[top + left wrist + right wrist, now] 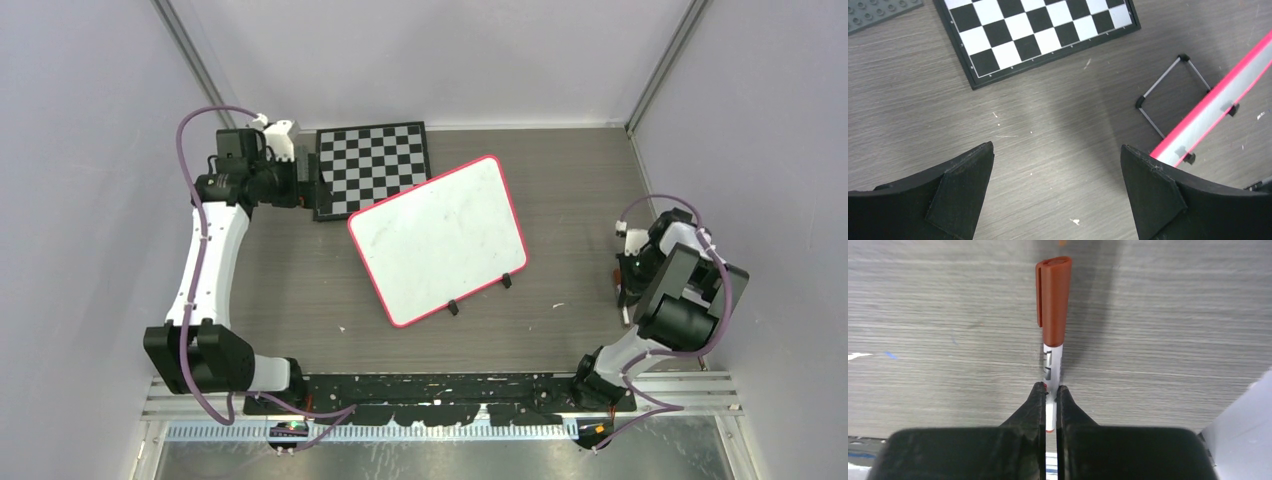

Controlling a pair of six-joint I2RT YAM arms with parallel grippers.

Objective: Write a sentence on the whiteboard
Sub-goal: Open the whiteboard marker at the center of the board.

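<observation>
White and blank but for faint smudges, the whiteboard [438, 238] lies skewed in the middle of the table [300, 290], its pink-red rim running from far right to near left. I read no sentence on it, so by my judgement the writing has not begun.

My right gripper [1049, 400] sits at the right side of the table, well apart from the board, with its fingers pinched together on the white barrel of a marker [1052, 365]. The reddish-brown cap [1053, 290] is on, so I judge that uncapping, the carry to the board and every letter are left to do.

My left gripper [1055, 147] hangs at the far left with its fingers spread wide and nothing between them, beside the checkerboard [372, 165].

Counting what I see: one whiteboard with two black clip feet [478, 294] on its near edge, one marker with one cap, one checkerboard, one thin wire stand [1173, 90] just beside the whiteboard's rim in the left wrist view, and one grey studded plate [878, 12] at that view's corner.
</observation>
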